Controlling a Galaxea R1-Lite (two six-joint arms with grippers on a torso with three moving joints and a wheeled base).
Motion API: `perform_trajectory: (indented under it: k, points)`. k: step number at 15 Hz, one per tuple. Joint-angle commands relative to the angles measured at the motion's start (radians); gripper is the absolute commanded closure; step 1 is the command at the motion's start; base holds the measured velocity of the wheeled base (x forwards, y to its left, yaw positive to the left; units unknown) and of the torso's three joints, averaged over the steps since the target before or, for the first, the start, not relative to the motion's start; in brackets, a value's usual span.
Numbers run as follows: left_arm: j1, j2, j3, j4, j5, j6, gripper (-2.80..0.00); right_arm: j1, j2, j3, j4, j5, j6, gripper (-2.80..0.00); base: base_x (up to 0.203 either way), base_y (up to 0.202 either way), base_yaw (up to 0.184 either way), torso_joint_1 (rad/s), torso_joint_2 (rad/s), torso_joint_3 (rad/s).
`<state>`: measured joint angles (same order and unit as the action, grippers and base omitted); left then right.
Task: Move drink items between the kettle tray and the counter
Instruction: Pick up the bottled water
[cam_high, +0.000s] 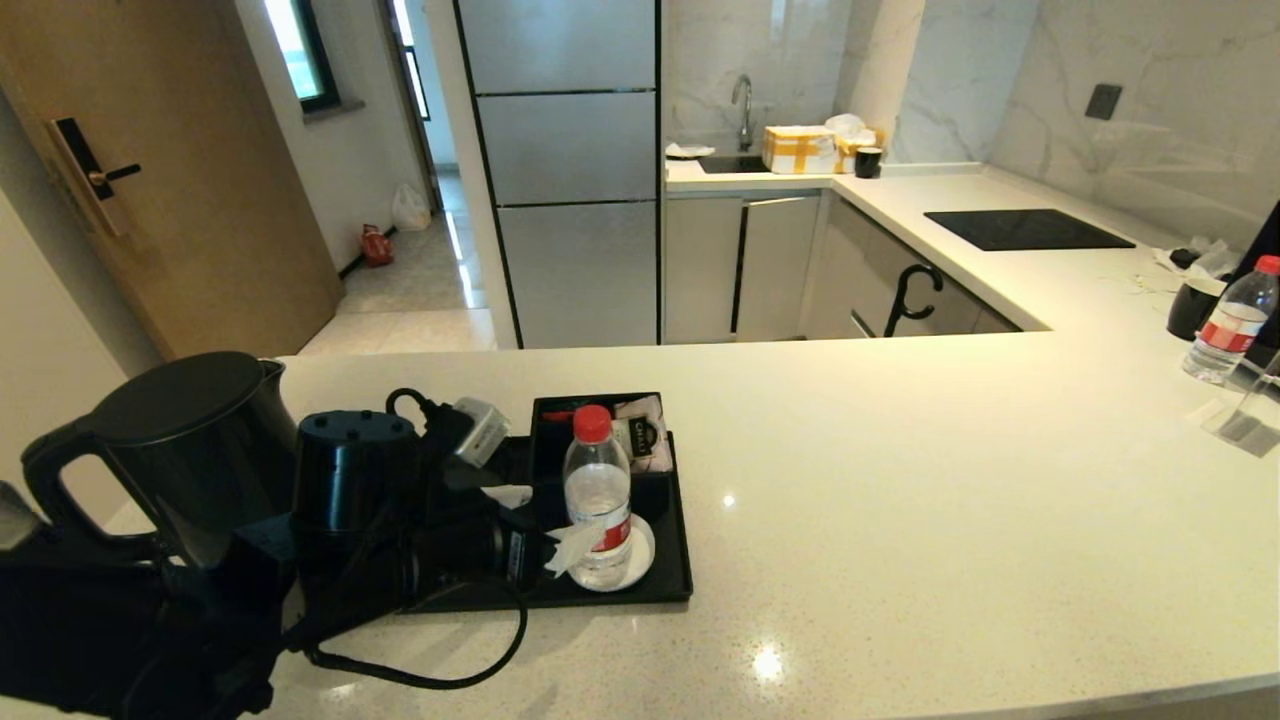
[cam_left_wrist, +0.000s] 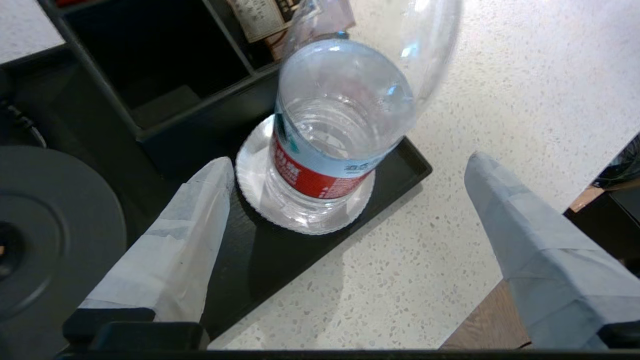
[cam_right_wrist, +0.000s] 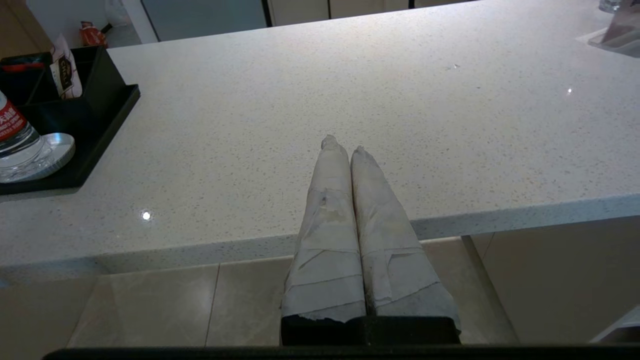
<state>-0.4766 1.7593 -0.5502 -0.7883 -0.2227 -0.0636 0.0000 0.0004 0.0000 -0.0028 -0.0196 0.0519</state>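
The red-capped water bottle (cam_high: 597, 495) stands upright on the white coaster (cam_left_wrist: 305, 220) in the black kettle tray (cam_high: 682, 560). My left gripper (cam_left_wrist: 350, 165) is open, one taped finger (cam_left_wrist: 200, 210) over the tray beside the coaster and the other over the counter (cam_high: 900, 500); neither touches the bottle (cam_left_wrist: 330, 150). The tea sachet (cam_high: 640, 435) leans in the divided box. The black kettle (cam_high: 190, 440) stands left of the tray, its foot hidden by my arm. The round kettle base (cam_left_wrist: 50, 240) lies bare. My right gripper (cam_right_wrist: 344, 145) is shut and holds nothing, off the counter's front edge.
A second red-capped bottle (cam_high: 1232, 320) and a black cup (cam_high: 1195, 308) stand at the far right of the counter. The black hob (cam_high: 1025, 228) lies behind them. A black cable (cam_high: 450, 680) loops in front of the tray.
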Motion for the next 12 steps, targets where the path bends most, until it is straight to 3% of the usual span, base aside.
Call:
perform_trajectory:
  k: [1,5,12]
  points:
    - [-0.006,0.014,-0.005,-0.009,0.001,-0.001,-2.8,0.0,0.001,0.0,0.0,0.0,0.0,0.0,0.0,0.0,0.0,0.0,0.0,0.0]
    - [-0.023,0.144,-0.06,-0.112,0.046,0.001,-2.8,0.0,0.001,0.0,0.0,0.0,0.0,0.0,0.0,0.0,0.0,0.0,0.0,0.0]
    - [-0.035,0.222,-0.171,-0.119,0.113,0.023,-2.8,0.0,0.001,0.0,0.0,0.0,0.0,0.0,0.0,0.0,0.0,0.0,0.0,0.0]
